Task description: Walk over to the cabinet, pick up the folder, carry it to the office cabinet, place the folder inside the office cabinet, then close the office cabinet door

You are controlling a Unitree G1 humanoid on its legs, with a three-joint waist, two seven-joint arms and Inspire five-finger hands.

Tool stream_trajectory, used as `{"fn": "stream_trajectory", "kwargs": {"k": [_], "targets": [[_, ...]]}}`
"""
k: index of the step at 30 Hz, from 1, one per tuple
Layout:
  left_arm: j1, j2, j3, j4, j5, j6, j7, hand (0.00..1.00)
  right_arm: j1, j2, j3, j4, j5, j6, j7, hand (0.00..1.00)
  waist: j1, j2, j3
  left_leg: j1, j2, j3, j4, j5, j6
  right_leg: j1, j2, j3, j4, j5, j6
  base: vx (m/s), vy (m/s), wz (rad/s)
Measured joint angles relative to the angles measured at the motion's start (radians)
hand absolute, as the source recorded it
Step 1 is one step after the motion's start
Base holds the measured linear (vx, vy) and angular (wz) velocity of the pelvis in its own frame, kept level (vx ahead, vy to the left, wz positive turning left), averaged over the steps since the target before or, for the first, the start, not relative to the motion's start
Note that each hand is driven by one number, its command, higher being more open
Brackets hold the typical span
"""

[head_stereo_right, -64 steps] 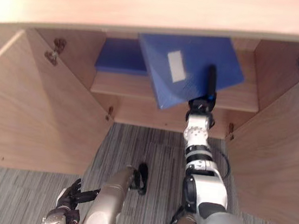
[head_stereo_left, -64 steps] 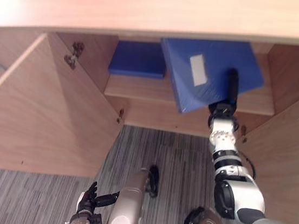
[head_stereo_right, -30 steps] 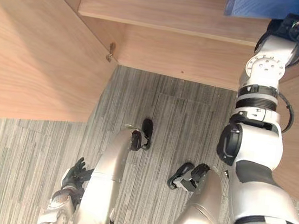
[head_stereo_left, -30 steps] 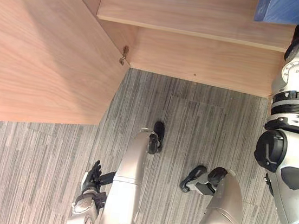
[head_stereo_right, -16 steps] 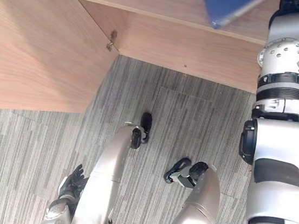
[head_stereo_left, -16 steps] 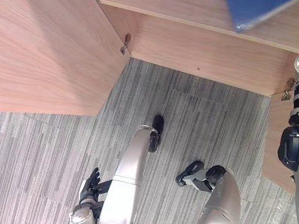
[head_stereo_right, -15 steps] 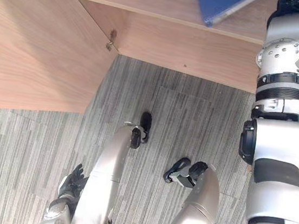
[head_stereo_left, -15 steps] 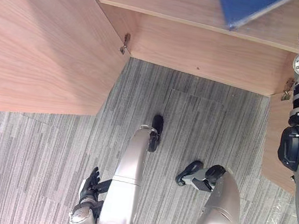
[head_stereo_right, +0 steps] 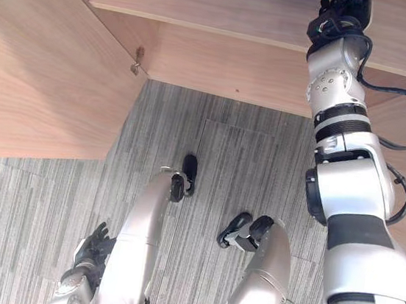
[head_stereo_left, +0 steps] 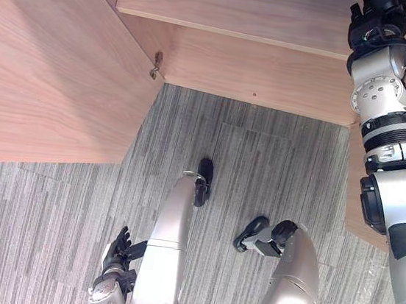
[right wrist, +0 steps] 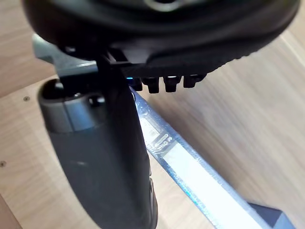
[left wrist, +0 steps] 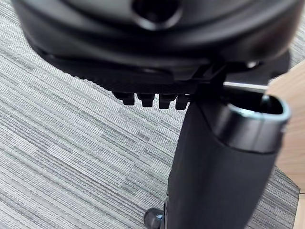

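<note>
Grey striped carpet [head_stereo_left: 47, 214] covers the floor. A light wood cabinet [head_stereo_left: 272, 71] stands at 12 o'clock, its door [head_stereo_left: 50, 66] open at 10.

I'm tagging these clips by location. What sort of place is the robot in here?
Probably an office. The floor has grey striped carpet tiles, a light wood cabinet stands with its door open, and a blue folder lies against the wood inside.
</note>
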Motion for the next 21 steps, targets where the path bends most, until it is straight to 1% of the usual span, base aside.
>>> {"fn": "stream_trajectory", "kwargs": {"k": [2,4,5,6,7,8,9,10,11,14,19,21], "targets": [[-0.011,-0.004,0.025,0.013,0.0,0.0,-0.001,1.0,-0.002,0.0,0.038,0.022,-0.036,0.022,0.009,1.0,0.0,-0.007,-0.004,0.008,0.0,0.001,-0.014,0.004,-0.007,0.005,0.004,-0.001,-0.011,0.004,-0.002,-0.01,0.0,-0.02],[-0.018,-0.003,0.038,0.018,0.001,-0.002,-0.003,1.0,-0.006,-0.003,0.081,0.04,-0.114,0.055,0.039,1.0,0.0,-0.011,-0.006,0.011,0.004,0.0,-0.026,0.009,-0.01,0.005,0.01,-0.003,-0.022,0.009,-0.004,-0.01,0.003,-0.04],[-0.018,-0.003,0.038,0.018,0.002,-0.002,-0.006,1.0,-0.009,-0.009,0.126,0.05,-0.187,0.087,0.067,1.0,0.0,-0.011,-0.006,0.014,0.004,0.001,-0.029,0.011,-0.011,0.007,0.011,-0.003,-0.025,0.011,-0.004,0.0,0.0,0.0],[-0.018,-0.002,0.039,0.019,0.006,-0.002,-0.011,1.0,-0.009,-0.011,0.174,0.06,-0.308,0.118,0.1,1.0,0.0,-0.011,-0.006,0.018,0.004,0.001,-0.031,0.011,-0.011,0.011,0.011,-0.003,-0.026,0.011,-0.005,0.0,0.0,0.0],[-0.018,-0.002,0.04,0.019,0.015,-0.002,-0.015,1.0,-0.011,-0.016,0.202,0.062,-0.387,0.125,0.12,1.0,0.0,-0.012,-0.006,0.02,0.004,0.001,-0.032,0.011,-0.011,0.013,0.011,-0.004,-0.026,0.011,-0.005,0.0,0.0,0.0],[-0.018,-0.002,0.042,0.019,0.026,-0.002,-0.028,1.0,-0.02,-0.028,0.249,0.062,-0.519,0.148,0.164,1.0,0.0,-0.013,-0.007,0.021,0.004,0.0,-0.034,0.012,-0.012,0.014,0.012,-0.005,-0.028,0.011,-0.005,0.0,0.0,0.0],[-0.018,0.003,0.043,0.019,0.034,-0.003,-0.035,1.0,-0.026,-0.041,0.299,0.061,-0.61,0.161,0.2,1.0,0.001,-0.017,-0.009,0.021,0.003,-0.001,-0.039,0.014,-0.015,0.014,0.012,-0.007,-0.03,0.011,-0.004,0.0,0.007,0.03],[-0.018,0.006,0.043,0.019,0.037,-0.003,-0.041,1.0,-0.027,-0.045,0.319,0.059,-0.658,0.163,0.213,1.0,0.001,-0.021,-0.011,0.021,0.003,-0.001,-0.043,0.015,-0.017,0.014,0.012,-0.009,-0.032,0.011,-0.004,-0.01,0.008,0.03],[-0.018,0.014,0.044,0.019,0.042,-0.002,-0.054,1.0,-0.026,-0.051,0.352,0.05,-0.748,0.167,0.239,1.0,0.002,-0.025,-0.013,0.021,0.002,-0.002,-0.047,0.016,-0.019,0.014,0.013,-0.011,-0.036,0.011,-0.004,0.0,0.0,0.0],[-0.017,0.033,0.045,0.016,0.06,-0.006,-0.078,1.0,-0.023,-0.067,0.373,0.007,-0.902,0.177,0.291,1.0,0.002,-0.026,-0.013,0.019,0.002,-0.002,-0.049,0.017,-0.02,0.013,0.013,-0.013,-0.038,0.01,-0.004,0.0,0.0,0.0],[-0.012,0.062,0.046,-0.015,0.079,-0.026,-0.106,1.0,-0.004,-0.095,0.388,-0.074,-1.086,0.17,0.327,1.0,0.006,-0.026,-0.013,0.003,0.001,-0.002,-0.049,0.017,-0.02,-0.004,0.012,-0.013,-0.038,0.009,-0.002,0.0,0.0,0.0],[-0.012,0.072,0.047,-0.034,0.085,-0.038,-0.111,1.0,-0.002,-0.121,0.388,-0.109,-1.12,0.151,0.337,1.0,0.007,-0.026,-0.013,-0.017,0.001,-0.002,-0.048,0.018,-0.02,-0.024,0.011,-0.013,-0.035,0.009,-0.001,0.0,0.0,0.0]]}}
